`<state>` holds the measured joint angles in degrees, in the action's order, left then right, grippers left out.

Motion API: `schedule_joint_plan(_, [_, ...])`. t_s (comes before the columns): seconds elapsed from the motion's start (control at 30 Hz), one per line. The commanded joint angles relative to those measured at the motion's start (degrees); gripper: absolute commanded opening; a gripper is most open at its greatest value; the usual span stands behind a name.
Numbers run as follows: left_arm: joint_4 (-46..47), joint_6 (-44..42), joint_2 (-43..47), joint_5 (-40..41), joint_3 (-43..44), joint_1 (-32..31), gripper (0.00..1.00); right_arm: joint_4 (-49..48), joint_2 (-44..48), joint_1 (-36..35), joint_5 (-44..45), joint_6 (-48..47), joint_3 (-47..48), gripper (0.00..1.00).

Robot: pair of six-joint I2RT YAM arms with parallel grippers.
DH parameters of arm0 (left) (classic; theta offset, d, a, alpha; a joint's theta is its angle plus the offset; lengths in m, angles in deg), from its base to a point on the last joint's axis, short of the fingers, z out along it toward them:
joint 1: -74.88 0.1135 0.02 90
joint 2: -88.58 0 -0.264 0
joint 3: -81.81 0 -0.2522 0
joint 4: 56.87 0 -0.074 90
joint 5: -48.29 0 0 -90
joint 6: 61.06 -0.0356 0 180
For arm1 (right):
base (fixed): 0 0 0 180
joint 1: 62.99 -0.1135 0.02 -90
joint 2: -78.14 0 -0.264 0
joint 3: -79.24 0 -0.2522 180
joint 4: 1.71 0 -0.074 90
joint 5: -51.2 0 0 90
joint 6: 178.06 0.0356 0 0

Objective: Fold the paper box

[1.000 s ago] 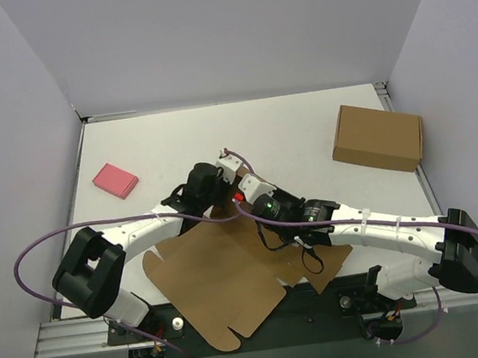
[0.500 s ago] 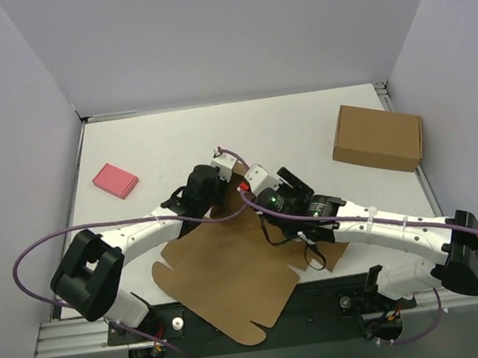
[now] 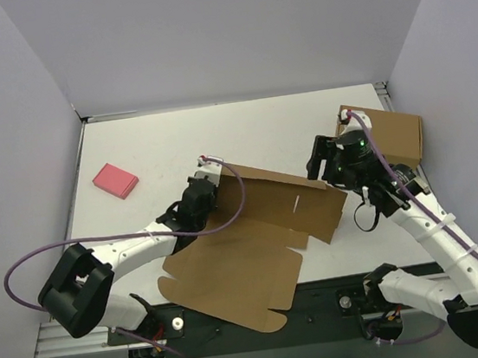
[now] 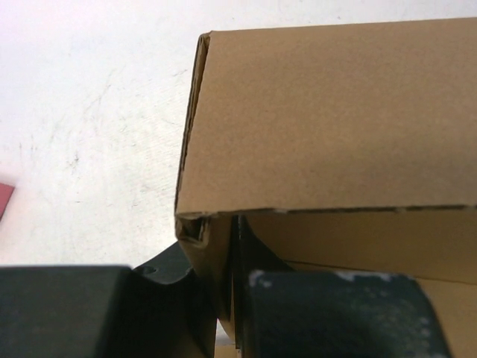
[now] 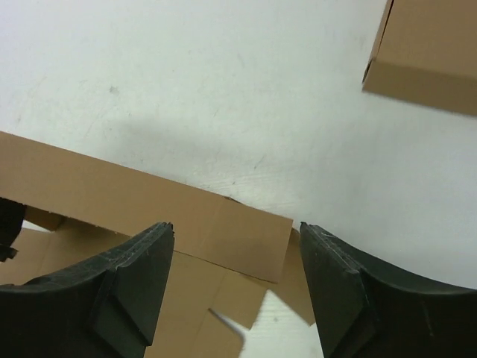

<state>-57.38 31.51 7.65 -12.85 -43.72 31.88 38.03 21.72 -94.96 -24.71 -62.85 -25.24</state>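
Presently we find the paper box (image 3: pixel 254 229) at the near centre of the bench (image 3: pixel 259 133) — one long panel raised, the rest lying flat and reaching past the near edge. The left tool (image 3: pixel 208 191) is clamped on the raised panel's left end. The right tool (image 5: pixel 235 231) stands wide, gripping nothing — above the panel's right end, near the formed brown box (image 3: pixel 378 137).

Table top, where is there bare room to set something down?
Bare: the far strip of the table between the pink block and the formed cardboard box. Crowded: near centre, covered by the paper box.
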Motion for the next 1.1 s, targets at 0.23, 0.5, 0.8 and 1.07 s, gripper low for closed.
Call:
schedule_joint_plan(0.23, [6.43,-3.53,2.88,10.51,-4.67,-2.00,0.01,-0.83,-5.01,9.12,-23.14,13.90,-2.78,0.64])
schedule_joint_plan(0.5, [8.10,-3.71,3.40,10.78,-5.55,-2.35,0.01,-1.98,-7.83,9.20,-23.85,15.65,-4.27,0.61])
schedule_joint_plan(0.8, [9.95,-3.62,4.55,10.86,-7.13,-2.61,0.01,-6.54,-8.44,9.73,-25.07,18.55,-8.40,0.61])
schedule_joint_plan(1.07, [10.12,-3.45,5.43,12.18,-8.10,-2.96,0.01,-7.00,-8.09,9.91,-22.71,18.74,-10.16,0.61])
